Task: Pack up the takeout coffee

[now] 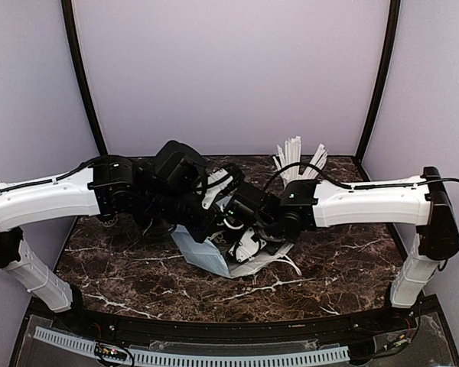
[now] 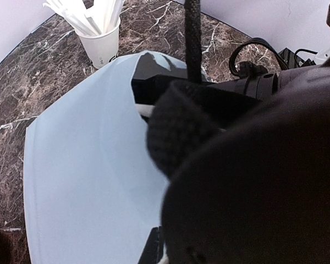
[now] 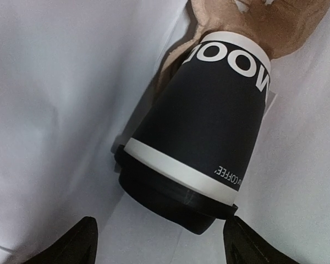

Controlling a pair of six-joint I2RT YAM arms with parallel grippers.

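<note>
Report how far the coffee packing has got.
Done: the coffee cup rests inside the bag, lid toward the right gripper, which is open and clear of it. In hand: the left gripper pinches the bag's edge. Left: draw the right gripper out.

Black takeout coffee (image 3: pixel 209 110) with white bands, pale blue bag (image 2: pixel 82 181), brown white-veined table (image 1: pixel 122 260).

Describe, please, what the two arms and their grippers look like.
Both the left arm and right arm have boxy white shells between black joints, with thin black cables along the top. The right gripper has dark, matte fingertips.
</note>
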